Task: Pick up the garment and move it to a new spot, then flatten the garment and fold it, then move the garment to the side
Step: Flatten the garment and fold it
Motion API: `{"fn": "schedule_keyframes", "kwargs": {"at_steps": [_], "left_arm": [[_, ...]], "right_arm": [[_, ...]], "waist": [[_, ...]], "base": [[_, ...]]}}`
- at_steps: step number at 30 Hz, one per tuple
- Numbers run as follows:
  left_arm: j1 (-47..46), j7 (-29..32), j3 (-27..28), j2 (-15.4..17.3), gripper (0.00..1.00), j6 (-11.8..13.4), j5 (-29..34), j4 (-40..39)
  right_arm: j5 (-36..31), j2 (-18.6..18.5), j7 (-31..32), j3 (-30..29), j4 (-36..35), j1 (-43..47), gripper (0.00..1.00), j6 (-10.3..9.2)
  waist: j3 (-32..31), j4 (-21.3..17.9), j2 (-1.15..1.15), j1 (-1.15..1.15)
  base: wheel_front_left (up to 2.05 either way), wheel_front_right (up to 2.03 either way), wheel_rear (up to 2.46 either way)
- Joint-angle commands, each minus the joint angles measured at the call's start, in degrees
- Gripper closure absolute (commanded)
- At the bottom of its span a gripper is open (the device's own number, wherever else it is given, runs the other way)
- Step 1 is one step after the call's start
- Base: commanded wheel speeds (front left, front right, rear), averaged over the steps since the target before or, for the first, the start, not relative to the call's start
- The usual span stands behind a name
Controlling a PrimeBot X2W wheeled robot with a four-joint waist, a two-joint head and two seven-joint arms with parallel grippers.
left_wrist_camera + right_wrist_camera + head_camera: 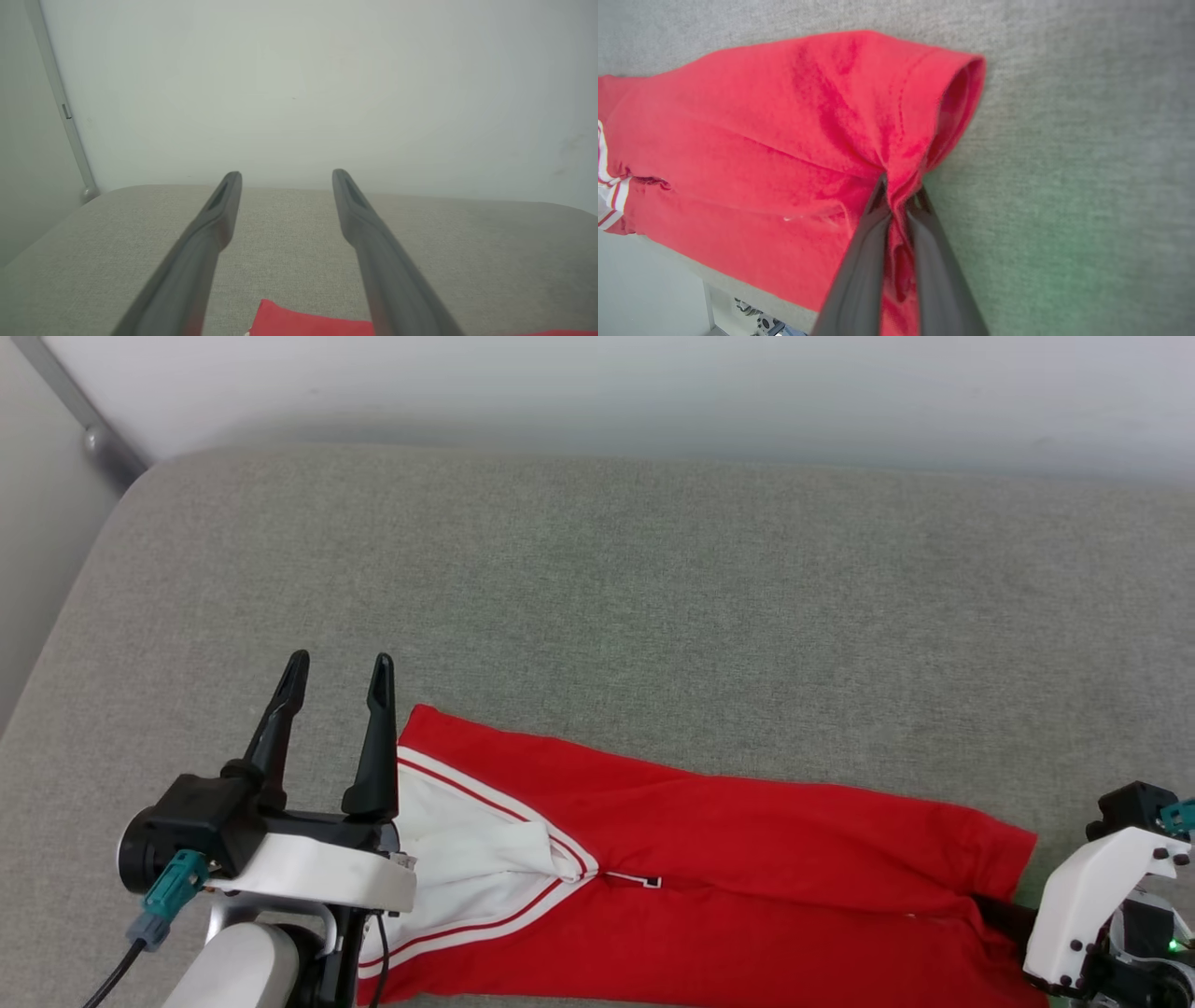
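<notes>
Lay of the cloth: a red jersey-knit garment (pixel 747 840) with a white short sleeve (pixel 467 859), trimmed in red and white stripes, is laid as a long, narrow folded band along the near edge of a grey woven-fabric padded surface (pixel 653 597).
Left side: the white sleeve end is placed at the robot's left. It is partly covered by the white housing of the left tool (pixel 341 660), whose two long dark fingers are spread wide apart with nothing between them.
Left relation: the garment's far corner is seen just beside that tool's right finger. In the left wrist view the same red corner is seen low between the two fingers. No cloth is touched there.
Right side: the red hem (pixel 966 79) is found at the robot's right, its opening turned toward bare surface.
Right relation: the right tool (pixel 900 189) is clamped together on a bunched pinch of red fabric just inside the hem, and cloth is squeezed between its two dark fingers.
Lettering: a small black, white-outlined scrap of print (pixel 646 879) is exposed at the fold line beside the sleeve. Too little is shown for it to be read.
Backdrop: a pale wall (pixel 653 392) is seen behind the surface, with a grey tube (pixel 89 429) at its left. A black cable (pixel 117 975) with a teal plug is attached at the left wrist.
</notes>
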Motion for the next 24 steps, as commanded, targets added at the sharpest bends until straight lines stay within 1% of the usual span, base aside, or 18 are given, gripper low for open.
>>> {"fn": "schedule_keyframes", "kwargs": {"at_steps": [1, 4, 9, 12, 16, 20, 22, 24], "left_arm": [[0.46, -0.38, 0.09, 0.32, 0.00, 0.26, 0.54, 0.24], [0.95, 0.08, 0.03, 0.77, 0.00, 0.99, 1.05, 0.35], [2.40, 1.19, 0.41, 1.32, 0.00, 2.51, 1.00, -0.40], [3.63, 1.50, 0.74, 1.41, 0.00, 3.26, 0.65, -0.98], [4.61, 1.62, 0.75, 1.37, 0.00, 3.93, 0.54, -1.43], [4.97, 1.71, 0.28, 1.21, 0.00, 3.83, 0.47, -1.50], [4.96, 1.73, 0.06, 1.09, 0.00, 3.81, 0.43, -1.48], [5.01, 1.69, -0.13, 0.95, 0.00, 3.82, 0.35, -1.33]], "right_arm": [[-0.13, -0.03, -0.35, 0.77, 0.50, -0.26, 1.00, -0.02], [-0.30, -1.45, -1.11, 1.13, -0.55, -0.98, 1.00, -0.02], [-1.28, -3.40, -0.21, 1.27, -0.97, -2.24, 1.00, -0.02], [-2.41, -4.54, 0.48, -0.08, -0.86, -2.69, 1.00, -0.02], [-4.67, -5.73, 1.22, -5.10, -0.78, -3.64, 1.00, -0.02], [-7.37, -6.12, 2.31, -11.44, -2.19, -4.90, 1.00, -0.02], [-8.02, -5.57, 3.12, -13.79, -2.90, -5.76, 1.00, -0.02], [-8.44, -4.20, 4.70, -15.37, -3.07, -6.55, 1.00, -0.02]], "waist": [[-0.77, -0.57, 0.00, -0.01], [-2.38, -1.34, 0.00, -0.01], [-4.54, -3.21, 0.00, -0.01], [-5.23, -4.45, 0.00, -0.01], [-5.46, -5.63, 0.00, -0.01], [-5.43, -6.16, 0.00, -0.01], [-5.42, -6.34, 0.00, -0.01], [-5.48, -6.55, 0.00, -0.01]], "base": [[0.00, 0.00, 0.00], [0.00, 0.00, 0.00], [0.00, 0.00, 0.00], [0.00, 0.00, 0.00], [0.00, 0.00, 0.00], [0.00, 0.00, 0.00], [0.00, 0.00, 0.00], [0.00, 0.00, 0.00]]}}
